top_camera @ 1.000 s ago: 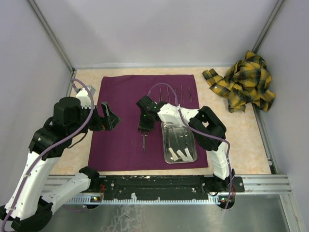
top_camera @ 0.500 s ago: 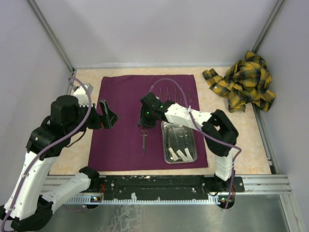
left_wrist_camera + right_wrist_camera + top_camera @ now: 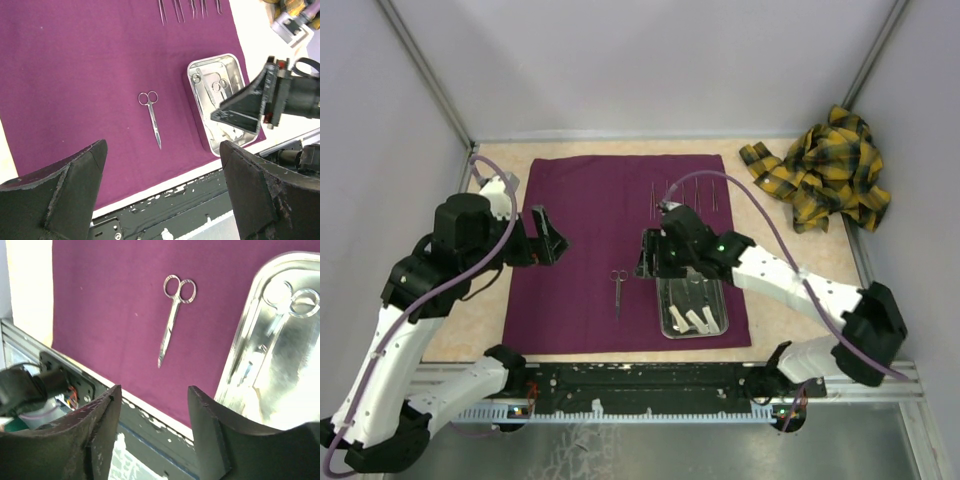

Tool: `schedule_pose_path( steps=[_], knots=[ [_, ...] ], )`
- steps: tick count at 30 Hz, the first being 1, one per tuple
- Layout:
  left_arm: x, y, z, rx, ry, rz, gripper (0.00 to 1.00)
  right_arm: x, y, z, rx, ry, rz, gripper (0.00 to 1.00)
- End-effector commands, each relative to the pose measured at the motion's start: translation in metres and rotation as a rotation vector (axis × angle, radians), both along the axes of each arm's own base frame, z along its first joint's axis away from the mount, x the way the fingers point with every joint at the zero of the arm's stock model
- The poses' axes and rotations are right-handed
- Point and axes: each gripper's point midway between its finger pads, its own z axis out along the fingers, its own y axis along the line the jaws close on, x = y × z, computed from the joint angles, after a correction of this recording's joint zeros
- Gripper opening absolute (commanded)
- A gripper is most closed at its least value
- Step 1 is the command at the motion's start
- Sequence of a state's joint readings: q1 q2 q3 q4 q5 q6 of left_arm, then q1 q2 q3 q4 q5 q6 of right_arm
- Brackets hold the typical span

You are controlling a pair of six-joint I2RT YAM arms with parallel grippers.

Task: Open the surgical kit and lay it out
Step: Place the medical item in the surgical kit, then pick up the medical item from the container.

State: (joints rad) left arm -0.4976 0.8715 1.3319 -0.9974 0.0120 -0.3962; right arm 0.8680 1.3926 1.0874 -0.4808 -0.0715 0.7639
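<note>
I'm watching the left gripper (image 3: 548, 240) hovering spread wide over the left part of the purple cloth (image 3: 580, 200), holding nothing. The right gripper (image 3: 647, 258) is hanging with its fingers apart and empty at the steel tray's (image 3: 661, 312) far-left corner. The scissors (image 3: 617, 288) are lying flat on the cloth between the two grippers.

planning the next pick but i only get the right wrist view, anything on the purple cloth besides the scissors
observer: yes, a row of thin instruments lies by the far edge of the purple cloth, beyond the scissors.
operator: where's the left claw
observer: the left claw hangs open and empty over the cloth's left part, clear of the scissors.
operator: tray's near end is blurred for me
observer: three small white pieces lie there in the steel tray.
</note>
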Motion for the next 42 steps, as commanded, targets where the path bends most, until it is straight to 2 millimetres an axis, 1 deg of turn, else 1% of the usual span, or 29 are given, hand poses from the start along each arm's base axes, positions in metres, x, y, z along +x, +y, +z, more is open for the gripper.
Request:
schedule_pose_path(
  steps=[1,4,5,7,11,15,18,21,24,28,31,35,41,42],
  knots=[
    [-0.005,-0.004,-0.004,-0.024,0.025,-0.015,1.0,-0.018,-0.031,0.015,-0.019,-0.079,0.015,0.6],
    [-0.008,-0.007,-0.009,-0.036,0.051,-0.021,1.0,-0.027,-0.05,0.018,-0.03,-0.095,-0.008,0.67],
    [-0.01,-0.008,-0.011,-0.04,0.059,-0.025,1.0,-0.031,-0.055,0.021,-0.021,-0.102,-0.013,0.68],
    [-0.014,-0.008,-0.015,-0.048,0.075,-0.032,1.0,-0.036,-0.064,0.02,-0.02,-0.107,-0.024,0.69],
    [-0.021,-0.009,-0.026,-0.061,0.103,-0.033,1.0,-0.044,-0.075,0.016,-0.026,-0.1,-0.036,0.69],
    [-0.023,-0.008,-0.03,-0.069,0.114,-0.024,1.0,-0.044,-0.081,0.009,-0.054,-0.102,-0.038,0.69],
    [-0.022,-0.007,-0.032,-0.064,0.12,-0.016,1.0,-0.038,-0.086,0.002,-0.075,-0.103,-0.046,0.68],
    [-0.017,-0.008,-0.034,-0.055,0.123,-0.01,1.0,-0.029,-0.09,-0.004,-0.078,-0.098,-0.056,0.68],
    [-0.006,-0.011,-0.037,-0.037,0.125,-0.007,1.0,-0.018,-0.097,-0.011,-0.081,-0.088,-0.071,0.66],
    [0.012,-0.019,-0.04,-0.028,0.113,-0.009,1.0,-0.004,-0.104,-0.02,-0.141,-0.107,-0.082,0.64],
    [0.025,-0.025,-0.043,-0.02,0.107,-0.01,1.0,0.006,-0.104,-0.027,-0.194,-0.116,-0.072,0.6],
    [0.041,-0.03,-0.054,0.006,0.116,0.003,1.0,0.021,-0.099,-0.034,-0.249,-0.126,-0.058,0.55],
    [0.053,-0.032,-0.067,0.033,0.123,0.008,1.0,0.041,-0.091,-0.047,-0.311,-0.132,-0.047,0.45],
    [0.057,-0.034,-0.065,0.027,0.106,0.007,1.0,0.044,-0.09,-0.051,-0.327,-0.127,-0.043,0.43]
  ],
)
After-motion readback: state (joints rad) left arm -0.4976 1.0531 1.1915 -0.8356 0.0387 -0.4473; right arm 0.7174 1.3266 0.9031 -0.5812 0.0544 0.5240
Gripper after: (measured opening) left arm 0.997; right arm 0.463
